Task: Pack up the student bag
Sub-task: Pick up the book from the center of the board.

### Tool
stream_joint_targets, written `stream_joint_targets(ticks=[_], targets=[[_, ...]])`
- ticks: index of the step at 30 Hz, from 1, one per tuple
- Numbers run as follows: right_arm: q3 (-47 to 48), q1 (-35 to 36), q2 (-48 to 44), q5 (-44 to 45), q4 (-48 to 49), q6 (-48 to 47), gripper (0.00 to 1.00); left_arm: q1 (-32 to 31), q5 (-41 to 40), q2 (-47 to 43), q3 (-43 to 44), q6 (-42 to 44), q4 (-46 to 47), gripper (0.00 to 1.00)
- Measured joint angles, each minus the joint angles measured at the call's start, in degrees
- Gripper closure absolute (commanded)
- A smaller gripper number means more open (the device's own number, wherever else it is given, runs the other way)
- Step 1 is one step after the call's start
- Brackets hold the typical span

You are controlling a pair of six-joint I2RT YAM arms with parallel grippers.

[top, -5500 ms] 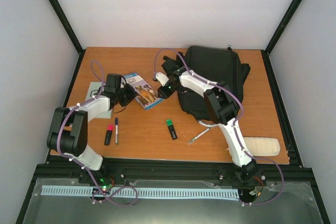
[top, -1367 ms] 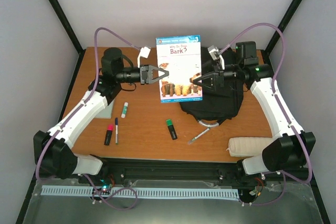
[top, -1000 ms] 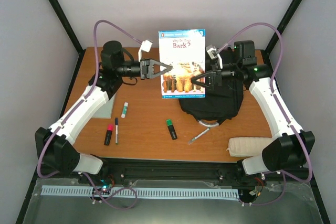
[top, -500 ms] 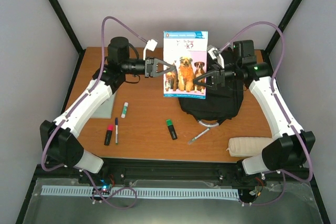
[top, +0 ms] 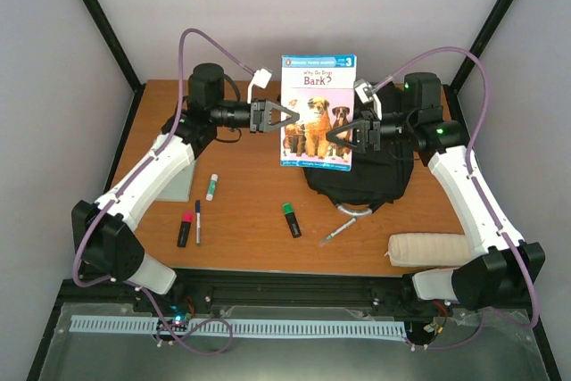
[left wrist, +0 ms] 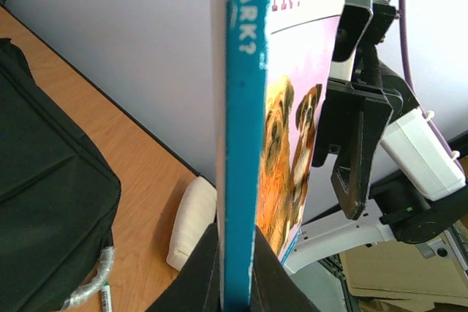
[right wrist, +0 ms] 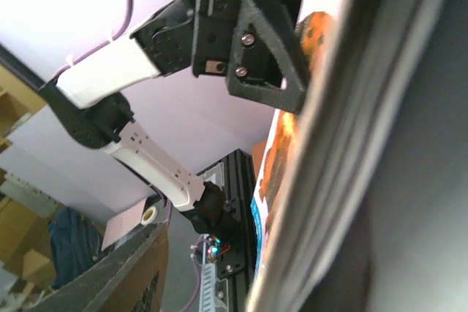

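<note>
While I watch the overhead view, a children's book with dogs on its cover stands upright in the air at the upper middle of the frame, its cover facing the camera. My left gripper reaches in from the left and is clamped tight on the book's left edge. In the left wrist view the blue spine rises straight up out of the pinched fingers. My right gripper reaches in from the right, at the book's right edge. Its wrist view is filled by the blurred page edge running close past the lens. I cannot tell whether its fingers press on the book or only sit beside it.

The student bag lies on the table right of centre, below the book in the frame and partly hidden by it. A white padded pouch lies at the lower right, near the table's front edge and apart from the bag. A silvery pen lies just off the bag's lower edge. A green highlighter lies alone near the middle. Farther left, a red marker and a thin dark pen lie side by side, with a white green-capped stick above them.
</note>
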Motion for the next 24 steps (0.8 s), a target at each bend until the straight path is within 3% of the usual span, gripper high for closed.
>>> stream_joint_targets(ticks=[9,18,23,24], targets=[[-0.4,-0.3,0.0,5.4,6.2,7.7,0.68,0.0,-0.5,0.0,0.0,1.6,-0.3,0.99],[-1.2,-0.8,-0.3,7.8,8.6,10.8,0.96,0.0,-0.5,0.1,0.0,2.2,-0.7,0.99],[-3.5,-2.1,-1.6,9.6,9.0,11.9,0.97,-0.3,-0.5,1.1,0.2,2.2,-0.6,0.98],[-4.0,-2.4,-1.7,9.7,9.0,12.0,0.97,-0.3,-0.5,1.4,0.2,2.2,-0.6,0.9]])
